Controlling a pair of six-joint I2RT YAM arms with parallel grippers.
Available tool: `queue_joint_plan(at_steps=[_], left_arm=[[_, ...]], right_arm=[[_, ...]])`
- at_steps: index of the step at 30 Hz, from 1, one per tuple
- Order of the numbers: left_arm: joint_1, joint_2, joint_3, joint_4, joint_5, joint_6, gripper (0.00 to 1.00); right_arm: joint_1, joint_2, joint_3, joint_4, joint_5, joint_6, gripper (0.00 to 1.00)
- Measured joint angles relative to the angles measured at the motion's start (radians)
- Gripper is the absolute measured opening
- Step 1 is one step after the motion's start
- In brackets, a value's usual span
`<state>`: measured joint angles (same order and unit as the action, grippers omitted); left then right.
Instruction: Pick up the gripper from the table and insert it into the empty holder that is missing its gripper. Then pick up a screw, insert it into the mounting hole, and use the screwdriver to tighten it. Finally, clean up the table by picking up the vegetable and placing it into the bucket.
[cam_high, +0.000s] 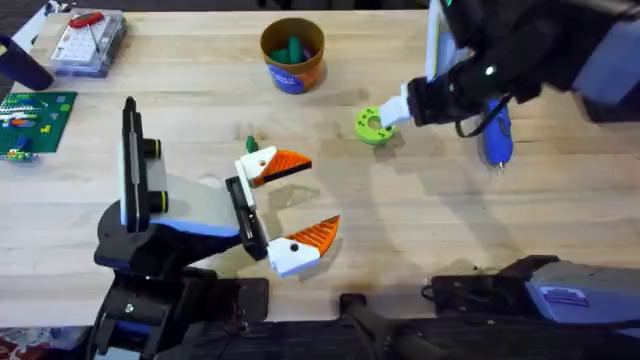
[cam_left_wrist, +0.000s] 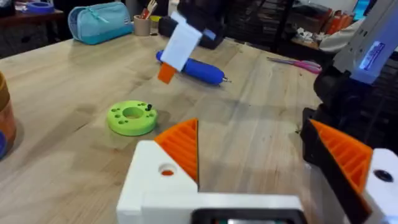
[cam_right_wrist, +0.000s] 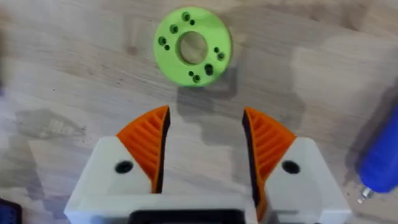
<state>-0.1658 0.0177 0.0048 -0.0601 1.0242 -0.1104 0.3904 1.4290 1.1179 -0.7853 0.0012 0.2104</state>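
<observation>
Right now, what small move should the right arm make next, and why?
Probably lower the right gripper a little further over the disc and close on it. Its fingers are open and the lime-green disc lies flat on the table just ahead of them, not yet between the pads. The bucket stands upright nearby.
</observation>
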Motion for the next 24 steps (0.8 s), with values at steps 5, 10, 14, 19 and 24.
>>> queue_joint_plan(at_steps=[5,10,14,19,24], left_arm=[[0.0,0.0,0.0,0.0,0.0,0.0,0.99],[0.0,0.0,0.0,0.0,0.0,0.0,0.99],[0.0,0.0,0.0,0.0,0.0,0.0,0.99],[0.0,0.0,0.0,0.0,0.0,0.0,0.99],[0.0,0.0,0.0,0.0,0.0,0.0,0.99]], right_arm=[[0.0,0.002,-0.069,0.053,-0.035,-0.009,0.673],[0.0,0.011,-0.076,0.098,-0.046,-0.031,0.673],[0.0,0.036,-0.076,0.119,-0.048,-0.043,0.673],[0.0,0.078,-0.075,0.123,-0.047,-0.058,0.673],[0.0,0.146,-0.026,0.118,-0.047,-0.065,0.673]])
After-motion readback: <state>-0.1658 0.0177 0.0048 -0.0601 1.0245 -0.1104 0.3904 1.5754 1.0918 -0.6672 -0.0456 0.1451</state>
